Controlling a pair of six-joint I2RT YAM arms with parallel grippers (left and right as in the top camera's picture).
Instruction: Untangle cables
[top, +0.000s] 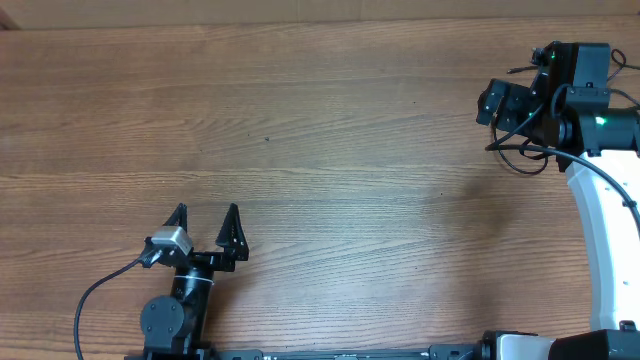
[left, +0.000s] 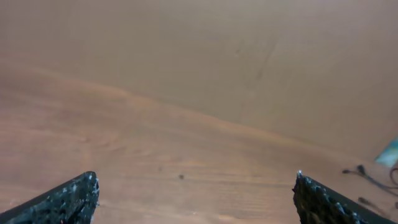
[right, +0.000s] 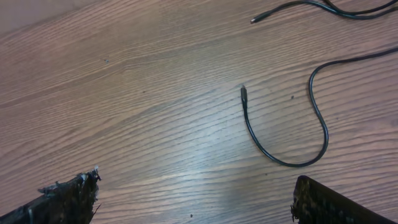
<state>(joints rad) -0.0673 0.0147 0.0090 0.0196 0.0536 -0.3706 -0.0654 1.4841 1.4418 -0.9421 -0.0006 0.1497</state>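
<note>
Overhead view: the left fingers (top: 179, 220) sit at the near left of the desk (top: 300, 120), spread wide apart and clamped on nothing. The right fingers (right: 68, 196) sit at the far right of the desk, also wide apart and empty.

Right wrist view: 2 thin black cables lie flat on the desk at the far right.
- The 1st cable (right: 293, 165) runs from a small plug tip through a deep U-shaped bend, then leaves the frame at the right.
- The 2nd cable (right: 267, 14) lies farther off, its plug tip apart from the 1st.
- Neither cable touches the right fingers.

Left wrist view: cable ends show at the right edge, well apart from the left fingers.
</note>
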